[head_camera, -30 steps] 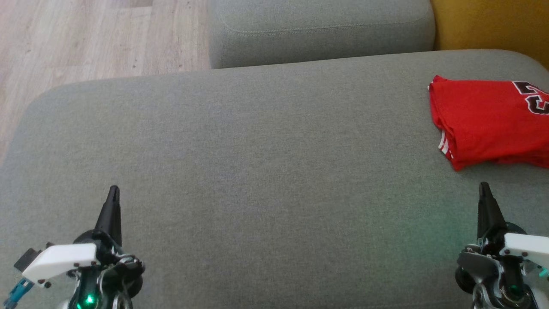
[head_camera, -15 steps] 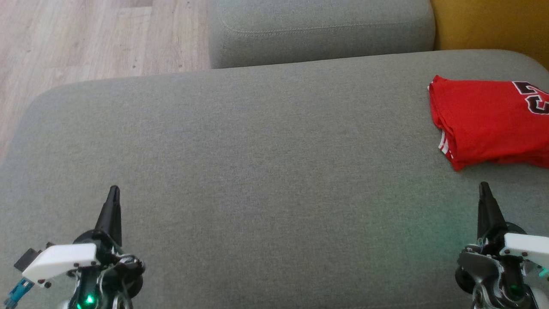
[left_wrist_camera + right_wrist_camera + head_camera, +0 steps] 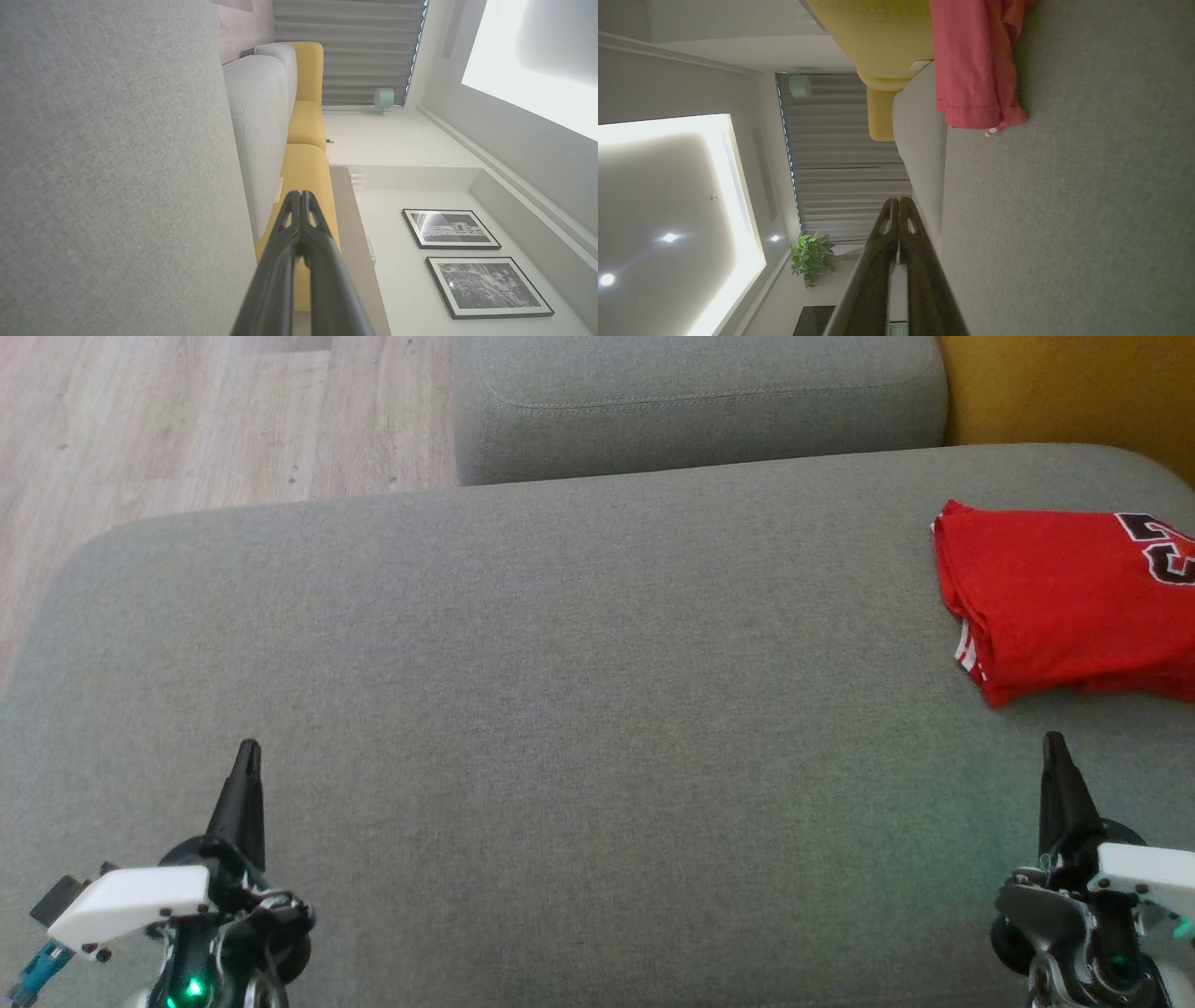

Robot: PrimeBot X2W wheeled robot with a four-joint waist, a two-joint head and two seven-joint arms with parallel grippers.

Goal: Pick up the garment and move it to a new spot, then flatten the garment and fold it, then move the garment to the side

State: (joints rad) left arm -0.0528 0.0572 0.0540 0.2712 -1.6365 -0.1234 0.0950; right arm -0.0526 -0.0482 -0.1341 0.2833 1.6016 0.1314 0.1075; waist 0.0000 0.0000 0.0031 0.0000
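unchanged since a second ago; likely done
garment [image 3: 1064, 602] folded upper right; left gripper [image 3: 247, 751], right gripper [image 3: 1053, 742] pinched closed, empty

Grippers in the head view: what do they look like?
The left gripper and right gripper each have long black fingers tapering to a point, a white screwed-on cover and a green light. A blue connector juts beside the left one.

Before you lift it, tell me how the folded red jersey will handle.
Likely floppy: the red jersey lies in soft, creased layers, so a one-edge pinch would probably unfold it. Probably light, being thin cloth. Pushed, it would likely bunch up rather than slide on the woven grey cushion.
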